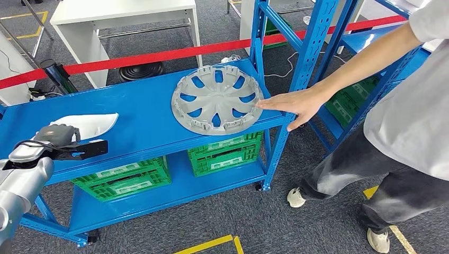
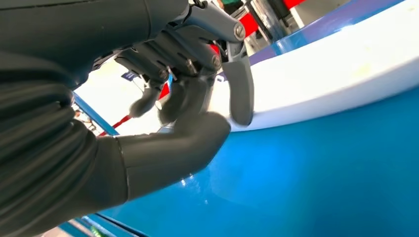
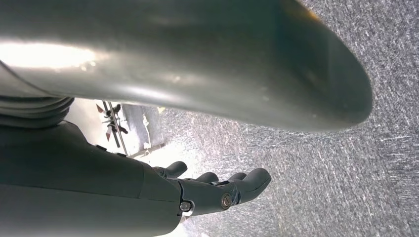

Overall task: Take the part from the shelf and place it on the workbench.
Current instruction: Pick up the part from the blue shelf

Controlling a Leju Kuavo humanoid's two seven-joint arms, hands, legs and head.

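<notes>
The left robot hand [image 1: 66, 142] sits at the shelf's [image 1: 137, 106] front edge, at about 8 o'clock in the head view. Its fingers [image 2: 237, 84] curl onto the rim of the white part [image 1: 87, 124] and the thumb lies beneath; whether it truly grips, I cannot tell. The part is white, curved and smooth, lying flat on the blue shelf. The right robot hand [image 3: 217, 190] hangs over the carpet, fingers loosely apart, holding nothing. At 2 o'clock a person's hand [image 1: 294, 103] touches a grey hubcap [image 1: 217, 98].

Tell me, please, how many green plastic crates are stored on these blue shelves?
5. Two stacked green crates sit on the lower shelf at left, two more on the same shelf under the grey wheel cover, a fifth in the neighbouring rack behind the person's arm. More may be hidden.
</notes>
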